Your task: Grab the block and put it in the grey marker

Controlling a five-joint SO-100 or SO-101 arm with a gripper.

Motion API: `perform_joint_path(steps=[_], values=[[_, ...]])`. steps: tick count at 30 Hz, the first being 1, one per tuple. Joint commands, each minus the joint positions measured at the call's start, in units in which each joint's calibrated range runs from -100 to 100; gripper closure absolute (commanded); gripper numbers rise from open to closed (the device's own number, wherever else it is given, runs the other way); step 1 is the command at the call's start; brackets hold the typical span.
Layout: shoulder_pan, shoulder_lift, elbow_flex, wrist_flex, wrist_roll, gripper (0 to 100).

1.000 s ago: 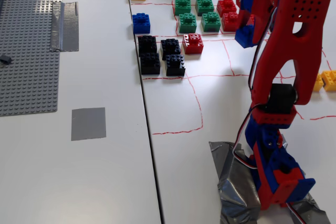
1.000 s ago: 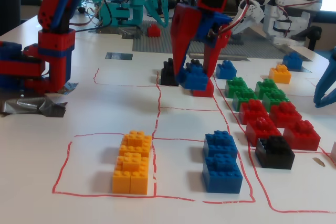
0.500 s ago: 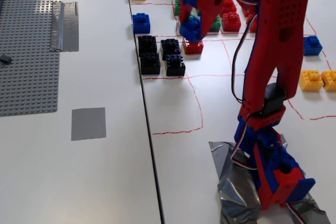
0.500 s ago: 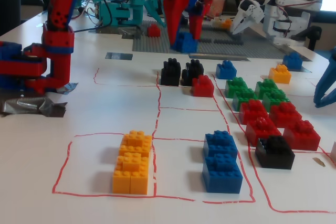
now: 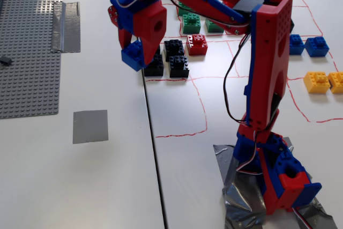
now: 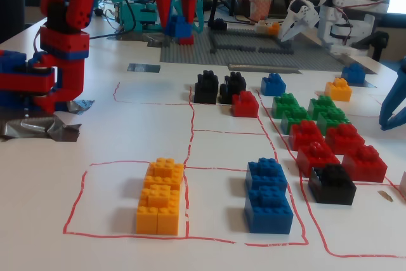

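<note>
**Block lifted, drop still to come**

Crumpled silver tape [image 5: 244, 197] around the arm's base sits closest in a fixed view, pinning the red and blue arm [image 5: 268, 63] to the white worktop [image 5: 80, 186]. From there the arm reaches up and over to the hand [image 5: 134, 52], whose fingers are closed on the block [image 5: 132, 56], a small blue brick held clear of the worktop, just above the black bricks [image 5: 170, 57].

So the grab looks done. What remains is the carry and the release. The grey marker [image 5: 90, 126] lies bare on the worktop, well apart from the hand, nearer the camera and to the left in that view, just beside the big studded baseplate [image 5: 29, 41]. Nothing rests on it yet.

From the other fixed view the hand [image 6: 179, 26] hangs far back with the block [image 6: 179, 28] in it, and the grey marker [image 6: 143, 68] shows as a thin sliver to its left (too foreshortened to judge alignment). My guess is roughly halfway: the arm needs to swing toward the marker, lower, and let go squarely on the square.
</note>
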Motion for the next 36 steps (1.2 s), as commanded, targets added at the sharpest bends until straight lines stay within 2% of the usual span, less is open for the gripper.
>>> perform_joint_path(steps=[1, 15, 29, 36], values=[[-2.8, -3.3, -1.6, -2.4, -2.7, 100], [-10.8, 1.6, 6.3, -14.2, -10.5, 100], [-12.4, 8.5, 4.5, -20.6, -10.8, 100], [-12.9, 10.8, 2.6, -20.6, -10.5, 100]])
